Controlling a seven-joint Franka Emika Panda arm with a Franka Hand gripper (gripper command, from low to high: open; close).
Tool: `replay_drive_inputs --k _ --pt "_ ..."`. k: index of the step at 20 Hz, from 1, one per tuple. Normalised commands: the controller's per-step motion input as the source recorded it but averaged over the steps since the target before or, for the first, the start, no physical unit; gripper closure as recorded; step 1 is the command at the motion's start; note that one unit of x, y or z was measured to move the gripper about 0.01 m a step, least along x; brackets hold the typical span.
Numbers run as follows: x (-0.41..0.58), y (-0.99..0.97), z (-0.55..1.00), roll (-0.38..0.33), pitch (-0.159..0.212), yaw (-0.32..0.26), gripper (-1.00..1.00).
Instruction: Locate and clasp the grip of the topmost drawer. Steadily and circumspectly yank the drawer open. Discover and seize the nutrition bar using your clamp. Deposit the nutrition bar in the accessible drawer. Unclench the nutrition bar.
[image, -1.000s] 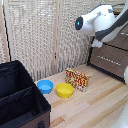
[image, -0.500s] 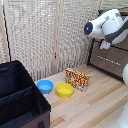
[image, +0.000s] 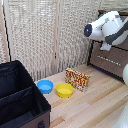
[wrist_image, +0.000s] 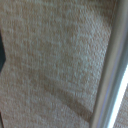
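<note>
Exterior view: dresser (image: 111, 62) at the exterior view's right.
Topmost drawer (image: 121, 44): mostly hidden behind the arm; judged stiff, best pulled by its bar handle (wrist_image: 111, 65).
Clamp (image: 105, 47): at the drawer front; finger spread cannot be told.
Nutrition bar (image: 77, 79): propped on the table, touching the yellow bowl (image: 64, 90); judged light, slippery; grip across its narrow faces.
Wrist view: only woodgrain and handle, close.

The clamp (image: 106, 47) has been lowered and brought closer to the topmost drawer (image: 111, 60). Its white head has been turned.
</note>
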Motion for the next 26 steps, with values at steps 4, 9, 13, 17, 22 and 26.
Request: replay_drive_inputs --k 4,9,13,17,22,26 --pt "-0.198 -0.08 0.14 0.087 0.0 0.023 1.0" --pt "-0.121 -0.1 0.16 0.083 0.001 0.02 1.0" --pt "0.074 0.17 0.16 0.179 0.013 -0.016 1.0" --pt "0.079 0.78 -0.06 0.133 0.008 -0.033 1.0" --pt "0.004 0.99 -0.1 0.003 0.0 -0.001 1.0" --pt "0.0 0.94 -0.01 -0.001 0.0 -0.003 1.0"
